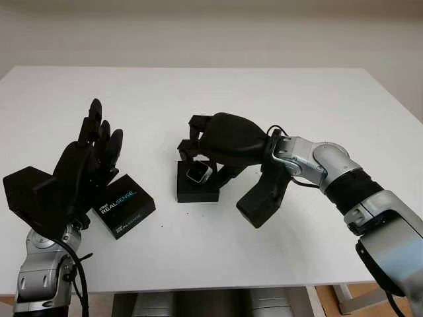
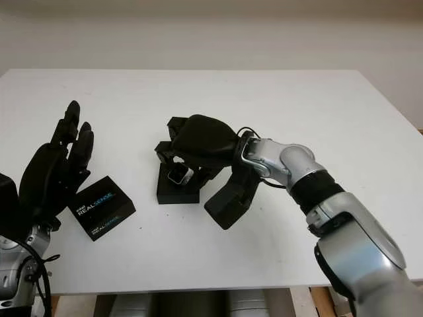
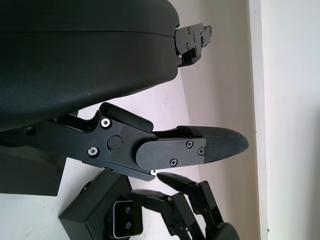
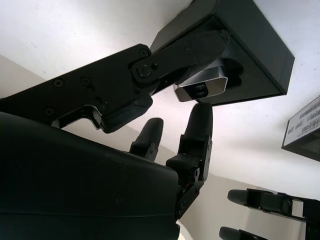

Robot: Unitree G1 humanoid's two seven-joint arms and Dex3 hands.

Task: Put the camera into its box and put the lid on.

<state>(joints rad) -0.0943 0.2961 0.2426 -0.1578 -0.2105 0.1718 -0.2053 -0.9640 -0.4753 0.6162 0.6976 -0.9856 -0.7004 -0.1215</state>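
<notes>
Standing raised at the far left of the white surface (image 1: 218,264), the left hand (image 1: 82,165) is open, palm turned toward the middle, holding nothing. Just right of it, and left of the box, the lid (image 1: 123,205) lies flat with its white lettering facing up; the hand's lower edge overlaps the lid's near-left corner in the head views, so whether they touch cannot be told.

The box (image 1: 197,186), black and open-topped, sits near the middle of the surface, apart from the lid with bare white between them. The camera (image 1: 198,174), a small silver-edged body with a dark face, sits tilted at the box's opening, one end lower than the other. The right wrist view shows the camera (image 4: 201,88) between a finger above it and a fingertip near its underside, partly inside the box (image 4: 250,55).

The right hand (image 1: 225,142) hangs directly over the box, its fingers (image 1: 195,146) opening off the camera. Its bulky black shell covers the far half of the box, and how deep the camera sits cannot be made out. Right of the box, a black block on the right wrist (image 1: 262,197) hangs close to the surface, and the silver forearm runs off toward the lower right corner.
</notes>
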